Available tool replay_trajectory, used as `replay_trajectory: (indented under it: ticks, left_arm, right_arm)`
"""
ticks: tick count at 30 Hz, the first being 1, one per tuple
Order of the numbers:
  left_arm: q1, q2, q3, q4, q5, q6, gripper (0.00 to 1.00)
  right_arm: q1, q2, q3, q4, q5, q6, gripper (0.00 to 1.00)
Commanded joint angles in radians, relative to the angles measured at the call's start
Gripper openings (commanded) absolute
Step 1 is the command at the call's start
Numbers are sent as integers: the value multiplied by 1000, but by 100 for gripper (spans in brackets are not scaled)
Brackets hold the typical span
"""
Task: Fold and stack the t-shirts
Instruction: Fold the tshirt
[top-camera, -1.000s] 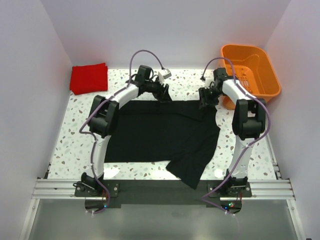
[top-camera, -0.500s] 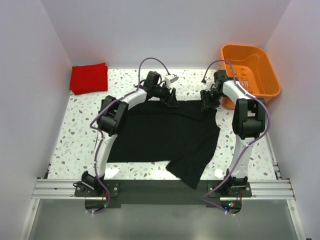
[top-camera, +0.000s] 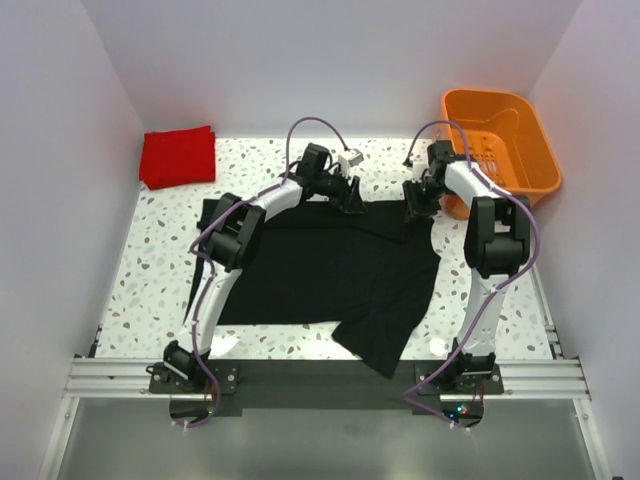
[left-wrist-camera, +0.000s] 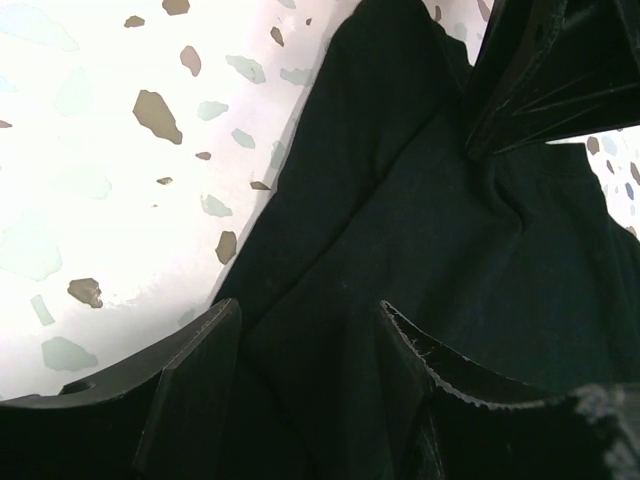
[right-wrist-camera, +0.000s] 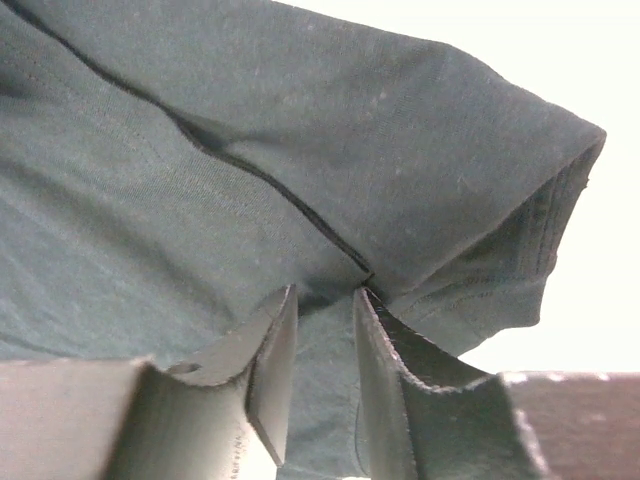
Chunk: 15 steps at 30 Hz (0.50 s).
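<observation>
At far-left corner of worktop (top-camera: 150, 290), 1 red t-shirt (top-camera: 178, 156), folded; mid-worktop, 1 black t-shirt (top-camera: 320, 270), largely spread, not yet folded; left hand (left-wrist-camera: 305, 330) open over its far edge, holding nothing; right hand (right-wrist-camera: 325, 300) narrowed around far-right sleeve cloth, grip cannot be told; its folding and stacking outstanding.

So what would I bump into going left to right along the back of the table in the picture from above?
Red shirt → left gripper → right gripper → orange basket.
</observation>
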Motion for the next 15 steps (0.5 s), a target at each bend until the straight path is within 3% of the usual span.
replay_trajectory:
  ticks: [1,5,9,10,15]
  left_arm:
    - [-5,26,60,27,2,-11,60]
    - [-5,23,59,45,2,-19,48]
    - [-5,5,48,76,13,-30,27]
    - [-3,-3,41,111,19,-31,16]
    - [-3,-82,-42,185,40,-28,0]
  right_arm:
    - [-3,28,49,-3,-24,16,32]
    - [-5,37,73,-6,-42,14,19]
    - [-3,8,69,-13,-51,-7,0]
    - [-3,0,67,-11,-64,-12,0]
    - [-3,-69,24,21,-114,-24,0]
